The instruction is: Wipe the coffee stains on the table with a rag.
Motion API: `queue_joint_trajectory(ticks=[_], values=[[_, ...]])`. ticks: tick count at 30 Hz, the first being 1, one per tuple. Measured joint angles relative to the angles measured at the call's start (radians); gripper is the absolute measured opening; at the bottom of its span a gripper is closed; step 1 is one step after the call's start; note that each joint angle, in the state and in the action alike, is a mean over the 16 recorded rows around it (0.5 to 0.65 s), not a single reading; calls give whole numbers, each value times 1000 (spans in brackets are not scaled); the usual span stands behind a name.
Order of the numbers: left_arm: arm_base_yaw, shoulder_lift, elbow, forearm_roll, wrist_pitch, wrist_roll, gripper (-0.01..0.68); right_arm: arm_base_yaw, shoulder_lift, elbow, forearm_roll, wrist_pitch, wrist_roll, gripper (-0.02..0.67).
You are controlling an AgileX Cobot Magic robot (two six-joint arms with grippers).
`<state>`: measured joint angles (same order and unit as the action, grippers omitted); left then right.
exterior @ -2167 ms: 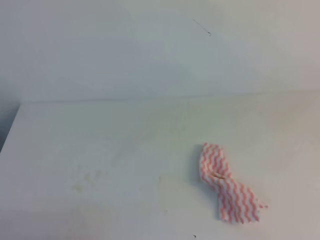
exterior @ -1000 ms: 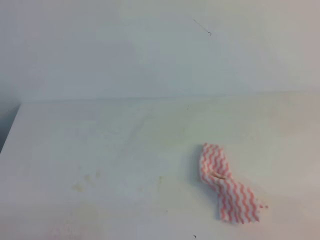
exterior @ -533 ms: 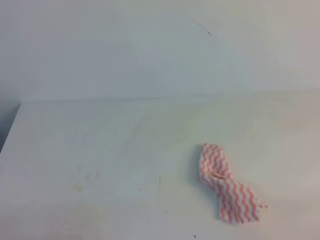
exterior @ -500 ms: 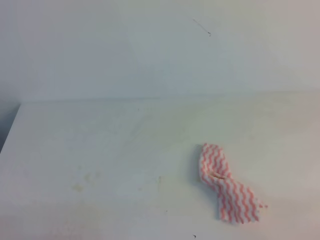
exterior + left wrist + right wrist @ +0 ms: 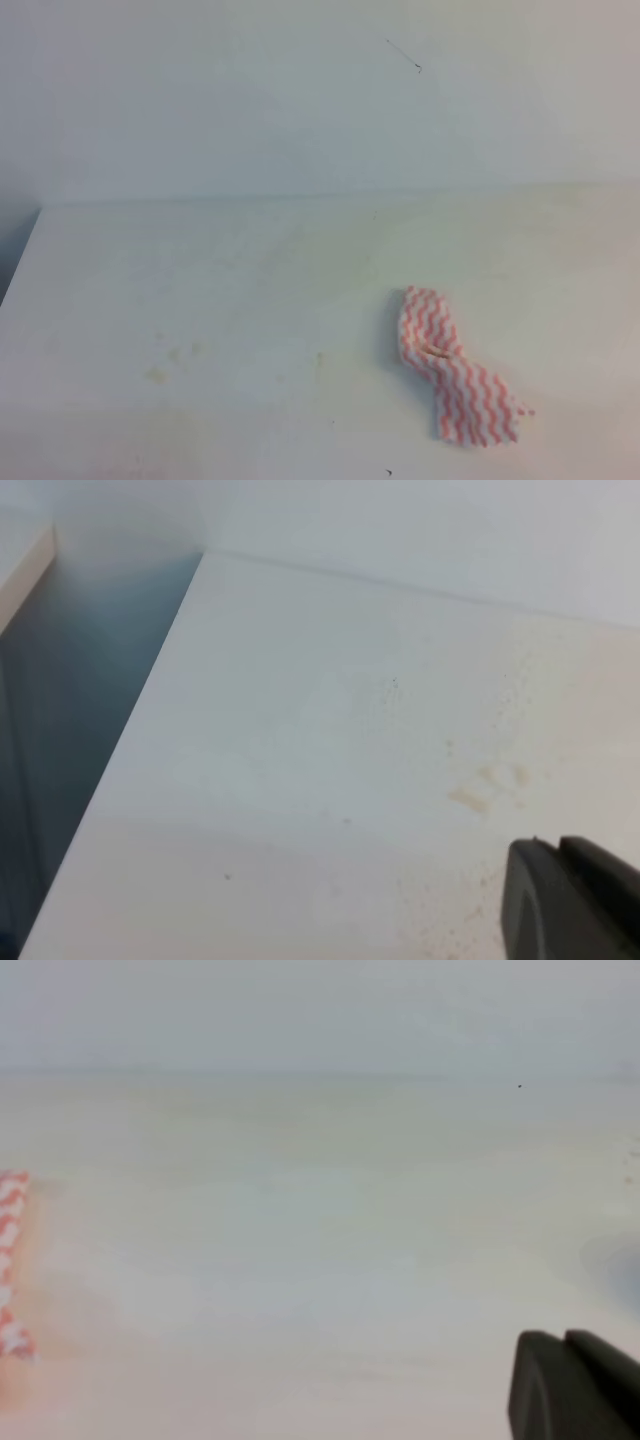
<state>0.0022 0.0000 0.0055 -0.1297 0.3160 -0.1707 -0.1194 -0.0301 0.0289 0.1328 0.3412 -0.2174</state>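
While rag (image 5: 456,372) lies crumpled on table (image 5: 200,280) with no arm near it, right gripper (image 5: 572,1385) stays off it, clenched on nothing; left gripper (image 5: 565,895) state unclear

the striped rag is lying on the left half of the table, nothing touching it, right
Not quite: the striped rag lies on the right half of the table, as the exterior high view shows. The rest holds: nothing is touching it.
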Motion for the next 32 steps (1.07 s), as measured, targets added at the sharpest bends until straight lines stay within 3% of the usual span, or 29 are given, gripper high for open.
queue_joint_trajectory(ticks=[12,32], values=[[0,0,-5,0,1,0,1,45,-1,-4,-111,-10,147,0],[1,0,-2,0,1,1,1,49,2,-1,-105,-14,153,0]])
